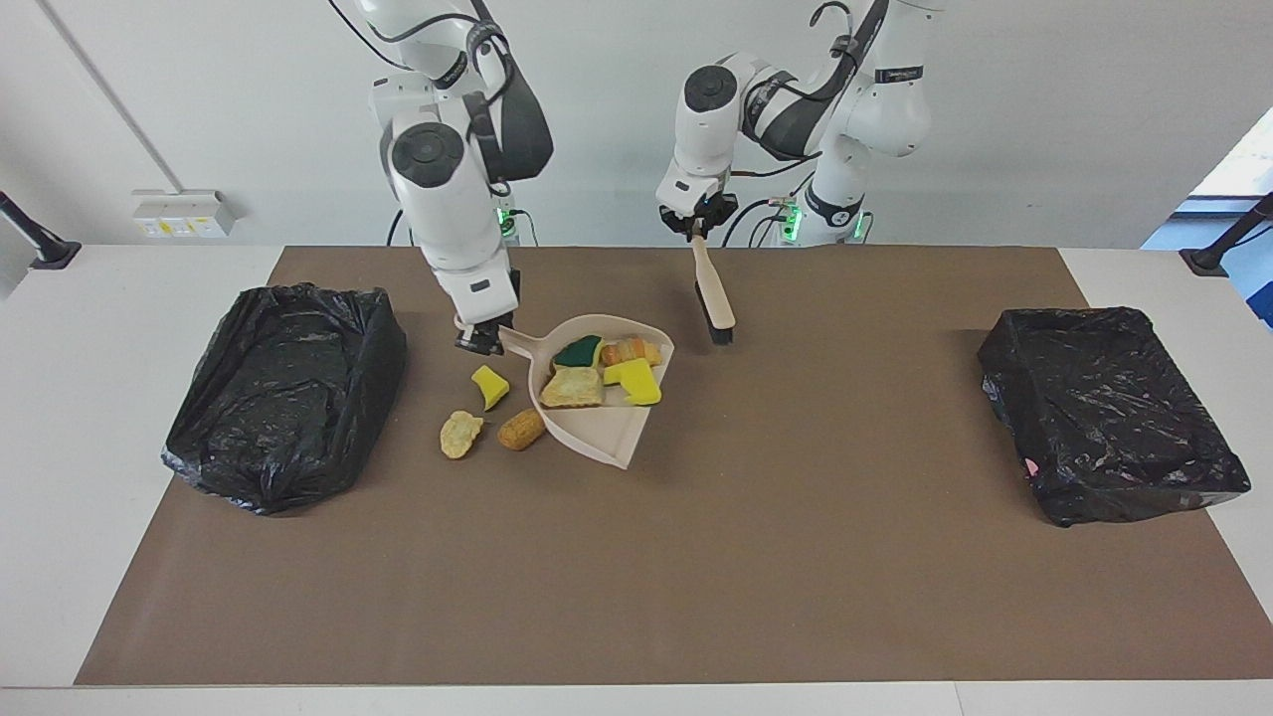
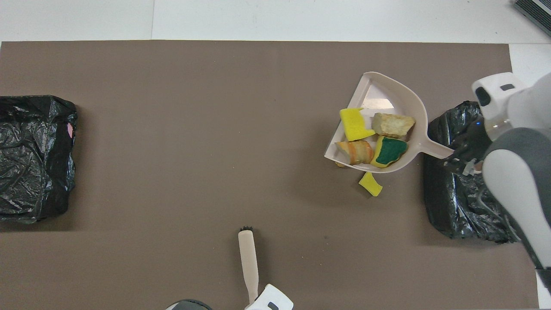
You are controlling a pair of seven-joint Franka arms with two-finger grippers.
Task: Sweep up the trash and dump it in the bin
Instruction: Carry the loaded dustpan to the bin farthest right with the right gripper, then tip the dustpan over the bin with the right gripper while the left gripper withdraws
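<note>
Dustpan (image 2: pixel 412 103) overhead hides two floor scraps (image 1: pixel 491 431)

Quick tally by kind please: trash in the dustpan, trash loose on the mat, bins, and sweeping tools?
Trash pieces in the dustpan: 4
Trash pieces loose on the mat, beside the dustpan: 3 (yellow scrap, pale chunk, brown lump)
Bag-lined bins: 2
Sweeping tools: 2 (dustpan, brush)
Total: 11
</note>
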